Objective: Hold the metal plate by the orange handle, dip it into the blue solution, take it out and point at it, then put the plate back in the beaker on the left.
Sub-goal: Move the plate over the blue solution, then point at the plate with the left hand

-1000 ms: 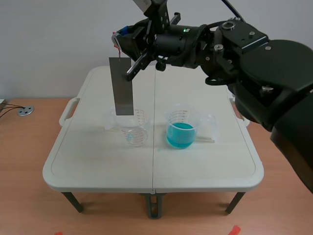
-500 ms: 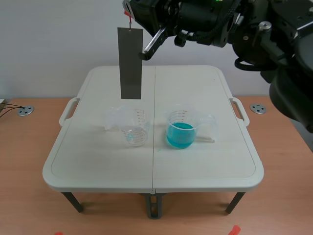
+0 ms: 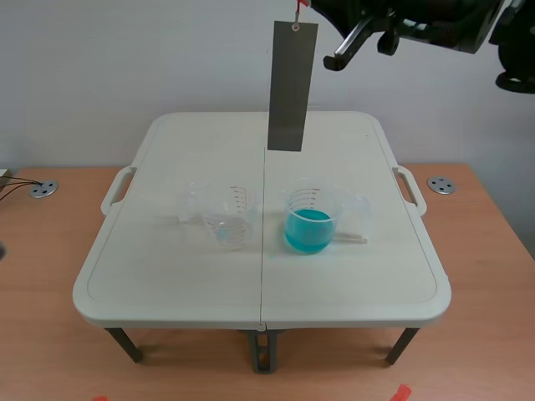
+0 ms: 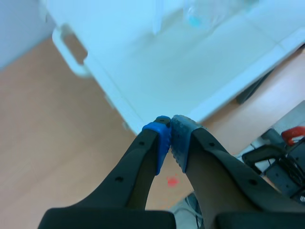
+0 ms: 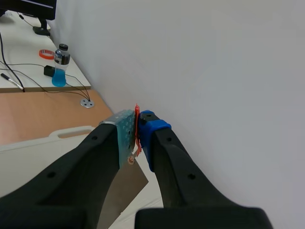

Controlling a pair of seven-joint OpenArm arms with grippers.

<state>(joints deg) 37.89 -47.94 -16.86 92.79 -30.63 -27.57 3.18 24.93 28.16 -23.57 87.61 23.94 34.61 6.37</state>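
The right gripper (image 5: 137, 129) pinches the thin orange handle (image 5: 137, 125) between its pads, so the metal plate (image 3: 292, 86) hangs free with its face untouched; the left gripper (image 4: 170, 136) sits off the edge of the table (image 3: 167, 276), pads pressed together on nothing. The plate is high over the table, well above both rims, nearer the beaker of blue solution (image 3: 311, 221) than the left beaker (image 3: 227, 215); its long axis is vertical, lower short edge pointing down, presumably for a straight dip.

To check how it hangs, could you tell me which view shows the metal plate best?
The scene view: the whole metal plate hangs face-on. The right wrist view shows only its upper part at an angle; the left wrist view shows none.
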